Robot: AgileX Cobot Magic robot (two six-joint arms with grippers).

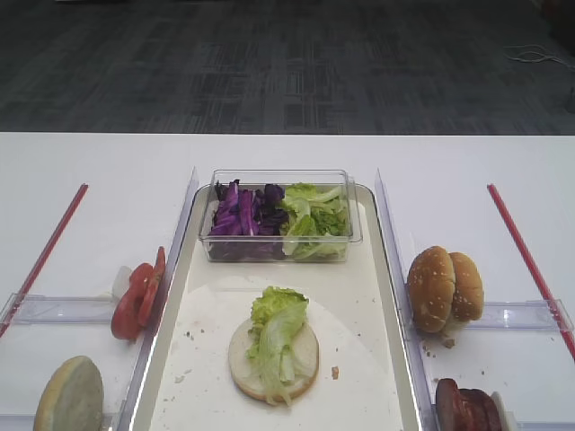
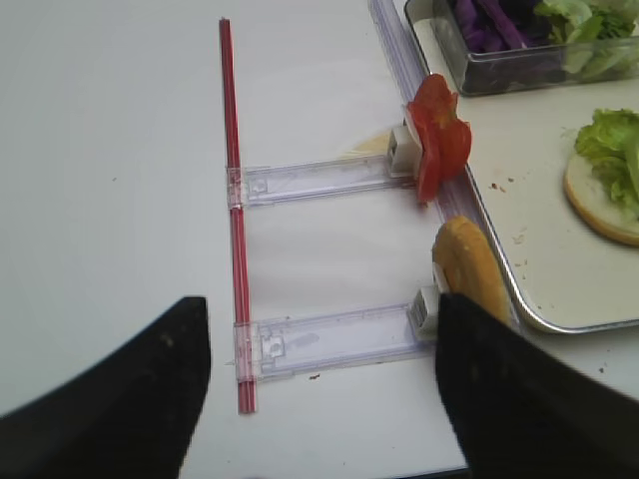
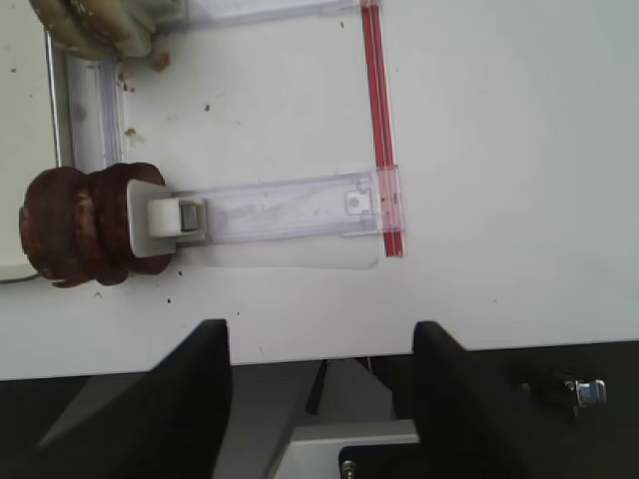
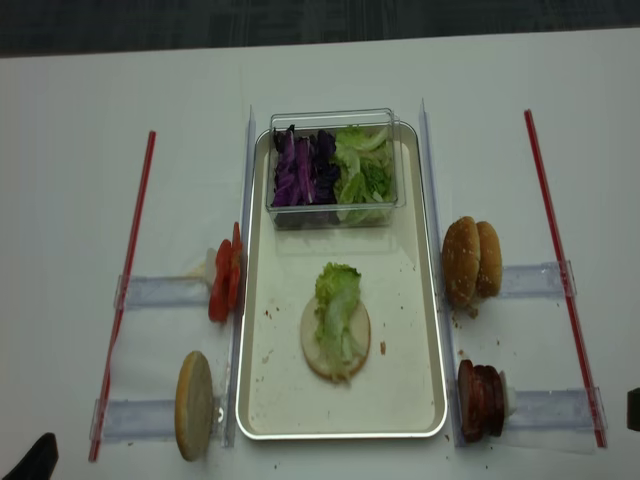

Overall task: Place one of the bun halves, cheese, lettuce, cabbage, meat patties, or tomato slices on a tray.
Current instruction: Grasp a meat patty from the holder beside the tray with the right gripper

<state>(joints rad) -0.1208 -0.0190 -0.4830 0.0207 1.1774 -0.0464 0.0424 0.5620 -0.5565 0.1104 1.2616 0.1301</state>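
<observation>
Right claw [image 3: 319, 399] wide apart, holding nothing, above table [image 3: 499, 150] edge near meat patties [image 3: 85, 225]. Left claw [image 2: 319, 389] also apart, empty. On tray [image 1: 382, 359]: pale bun base [image 1: 305, 359] topped with crinkly lettuce [image 1: 277, 328].

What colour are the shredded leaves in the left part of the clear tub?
Dark purple shredded cabbage strips with whitish edges, clearest in the first exterior high view.

Bare tray [image 4: 285, 390] floor around bun base [image 4: 312, 352]

a white table [image 1: 449, 162] fills the foreground under even, soft light. beyond its far edge lies dark grey patterned carpet [image 1: 269, 72], with what may be a pale cable [image 1: 535, 56] at the right.
</observation>
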